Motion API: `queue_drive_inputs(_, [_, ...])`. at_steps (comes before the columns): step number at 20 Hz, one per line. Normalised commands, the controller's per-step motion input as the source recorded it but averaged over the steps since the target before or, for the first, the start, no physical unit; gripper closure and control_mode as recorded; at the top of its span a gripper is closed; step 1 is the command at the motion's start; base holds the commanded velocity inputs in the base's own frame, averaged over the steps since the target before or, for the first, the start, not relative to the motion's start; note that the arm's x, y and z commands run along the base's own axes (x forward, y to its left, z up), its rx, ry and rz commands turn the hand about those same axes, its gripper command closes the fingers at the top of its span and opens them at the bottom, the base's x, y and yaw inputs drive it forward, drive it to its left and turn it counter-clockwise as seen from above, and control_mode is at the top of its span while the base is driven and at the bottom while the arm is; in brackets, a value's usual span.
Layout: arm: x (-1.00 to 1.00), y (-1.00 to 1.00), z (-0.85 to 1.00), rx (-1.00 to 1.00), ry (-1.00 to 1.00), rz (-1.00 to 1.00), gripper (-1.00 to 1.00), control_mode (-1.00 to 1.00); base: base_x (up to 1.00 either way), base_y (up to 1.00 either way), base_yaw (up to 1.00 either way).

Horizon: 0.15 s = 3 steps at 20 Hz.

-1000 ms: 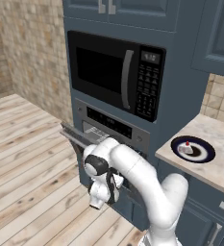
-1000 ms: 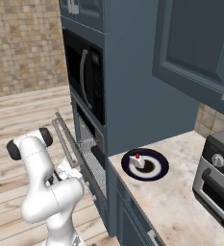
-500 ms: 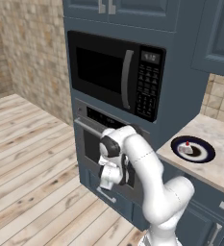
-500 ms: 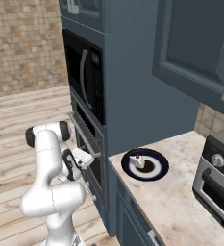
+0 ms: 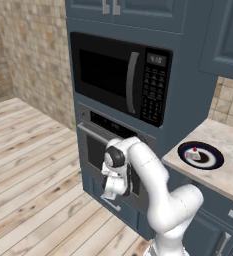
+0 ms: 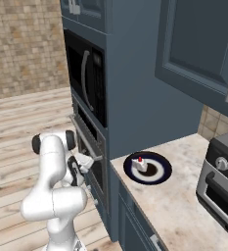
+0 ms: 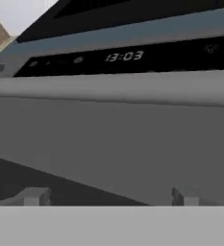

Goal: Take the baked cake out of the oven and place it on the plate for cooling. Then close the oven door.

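The oven door (image 5: 94, 154) stands upright against the steel-grey oven (image 5: 111, 123), its silver bar handle (image 7: 111, 89) running just under the black control strip (image 7: 124, 56). My gripper (image 7: 109, 197) is open, and both fingertips (image 7: 34, 195) point at the grey door face below the handle with nothing between them. From the right base view, the gripper (image 6: 87, 163) sits close against the door (image 6: 92, 158). The cake (image 6: 140, 163), a small white slice with a red dot, sits on the navy-rimmed plate (image 6: 160, 175) on the counter. Both also appear from the left, cake (image 5: 192, 153) on plate (image 5: 211, 161).
A black microwave (image 5: 119, 76) is built in above the oven. A drawer front (image 5: 111, 205) lies below the door. The marble counter (image 6: 179, 208) carries a steel toaster oven (image 6: 224, 182) at the far right. Wooden floor (image 5: 33, 190) stretches to the left of the arm.
The oven door has swung up from hanging partly open to upright. My hand rose and moved in with it, staying against the door face. The cake and plate have not moved.
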Motion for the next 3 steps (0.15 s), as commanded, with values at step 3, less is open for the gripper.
queue_drive_inputs(3, [-0.44, 0.54, 0.0, -0.18, 0.0, 0.0, -1.0, -1.0, 0.0, 0.0, 0.0])
